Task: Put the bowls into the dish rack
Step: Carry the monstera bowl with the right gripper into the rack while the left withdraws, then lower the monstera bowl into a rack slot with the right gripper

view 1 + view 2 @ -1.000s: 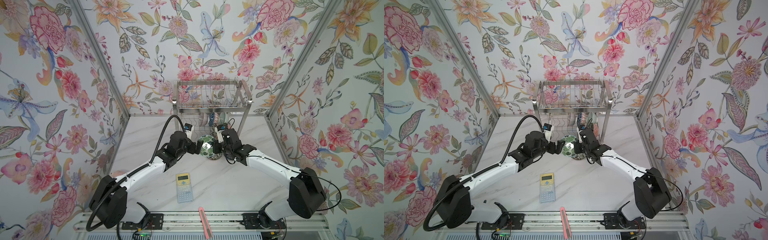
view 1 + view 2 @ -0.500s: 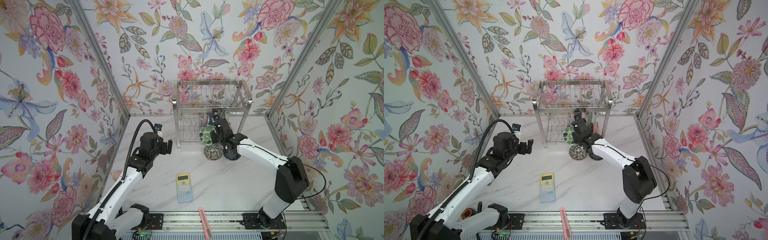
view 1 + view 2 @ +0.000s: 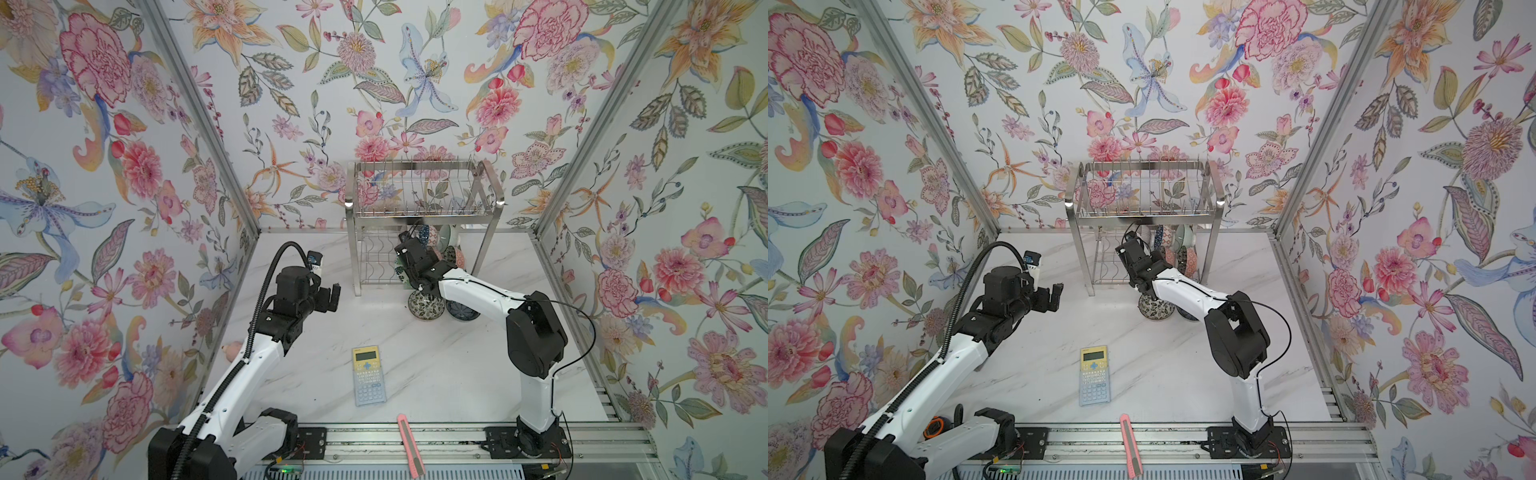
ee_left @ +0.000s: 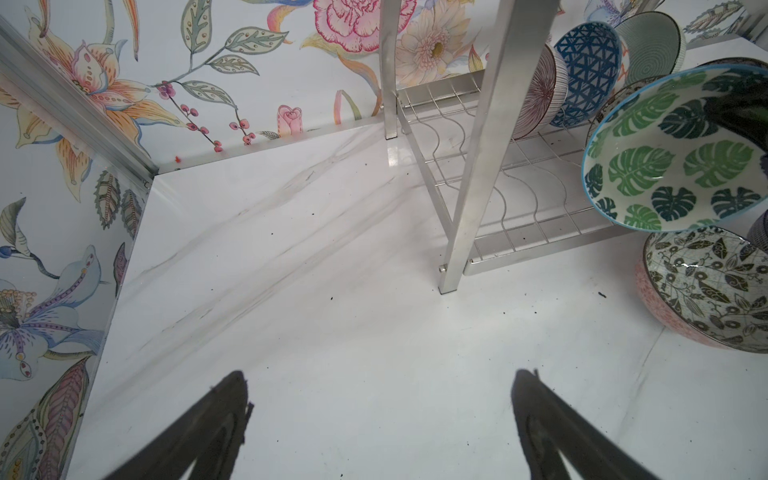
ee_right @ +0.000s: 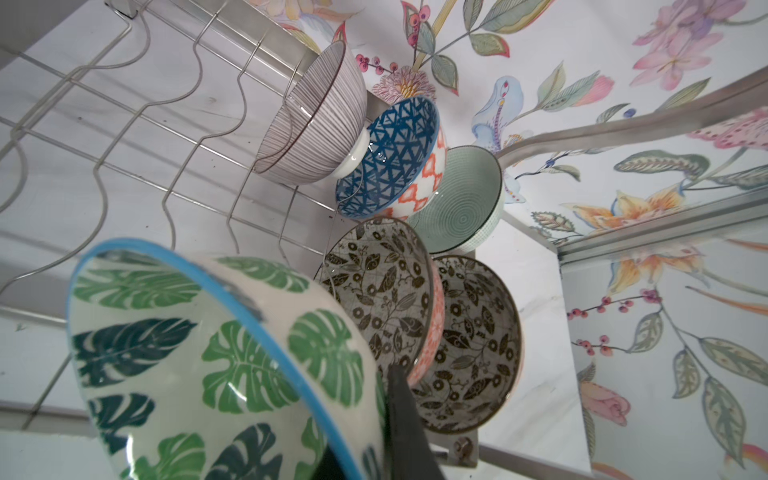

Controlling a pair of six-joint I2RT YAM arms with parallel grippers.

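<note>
My right gripper (image 5: 374,399) is shut on the rim of the green leaf bowl (image 5: 208,353), which it holds tilted on its side at the front of the dish rack's (image 3: 419,203) lower tier. The left wrist view shows the same bowl (image 4: 673,153) above the wavy wires. Standing in that tier are a striped pinkish bowl (image 5: 316,120), a blue triangle bowl (image 5: 390,158), a celadon bowl (image 5: 461,208) and two black-white floral bowls (image 5: 378,291). Another floral bowl (image 3: 424,306) and a dark blue bowl (image 3: 461,309) sit on the table before the rack. My left gripper (image 4: 380,386) hangs open and empty, left of the rack.
A yellow and blue calculator (image 3: 368,375) lies on the marble table toward the front. A pink utility knife (image 3: 409,444) rests on the front rail. The rack's front left leg (image 4: 469,166) stands between my left gripper and the bowls. Floral walls close in three sides.
Both grippers were at the green leaf bowl over the table's middle. The left arm has pulled back to the left. The right gripper has carried the bowl back into the rack's lower tier.
</note>
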